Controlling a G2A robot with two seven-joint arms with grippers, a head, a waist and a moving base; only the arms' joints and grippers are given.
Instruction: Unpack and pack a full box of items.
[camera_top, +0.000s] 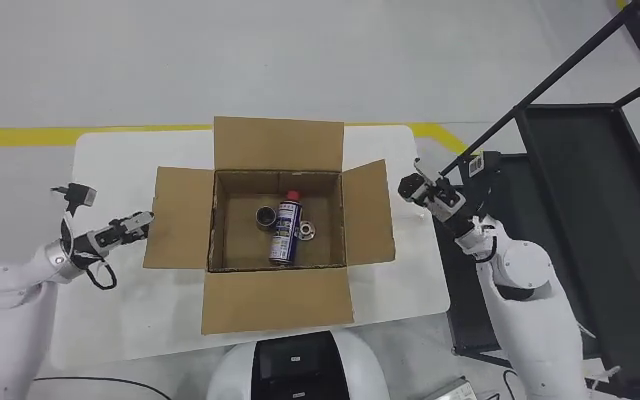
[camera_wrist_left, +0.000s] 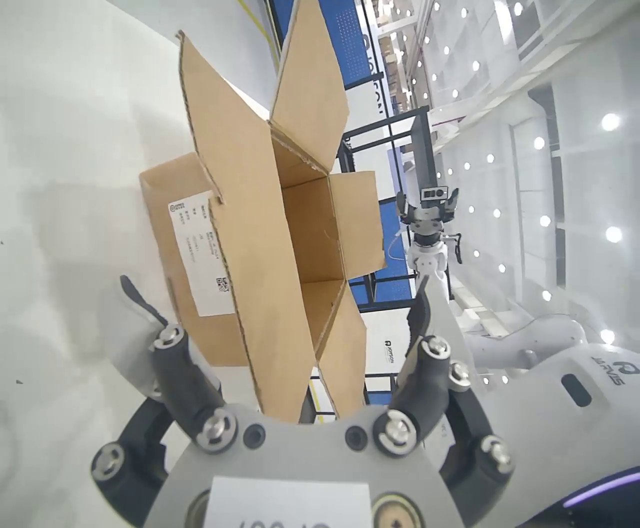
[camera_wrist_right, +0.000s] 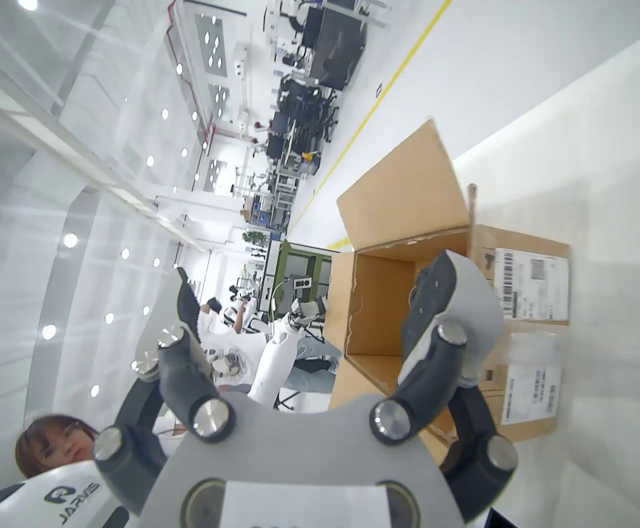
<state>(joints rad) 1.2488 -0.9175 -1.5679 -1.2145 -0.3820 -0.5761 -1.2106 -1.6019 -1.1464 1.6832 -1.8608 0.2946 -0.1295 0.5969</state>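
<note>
**Box** (camera_top: 278, 300): an open cardboard carton. It stands at the centre of the white counter (camera_top: 120, 320) with all four flaps folded outward.

**Contents:** A blue spray can (camera_top: 286, 232) with a red cap lies on its side on the box floor, cap toward the far wall. A round metal item (camera_top: 264, 216) sits just beside the can on the left-arm side. A smaller round item (camera_top: 307, 231) sits just beside the can on the right-arm side. Neither item can be identified further.

**Left arm** (camera_top: 70, 255): located at the left edge of the counter, outside the box and close to the left flap. Contact with the flap cannot be determined. The left jaws are spread and hold nothing. They face a box side wall bearing one white label (camera_wrist_left: 197, 250).

**Right arm** (camera_top: 500, 260): located off the right edge of the counter, apart from the right flap. The right jaws are spread and hold nothing. They face the opposite side wall, which bears two white stickers (camera_wrist_right: 532, 290).
</note>
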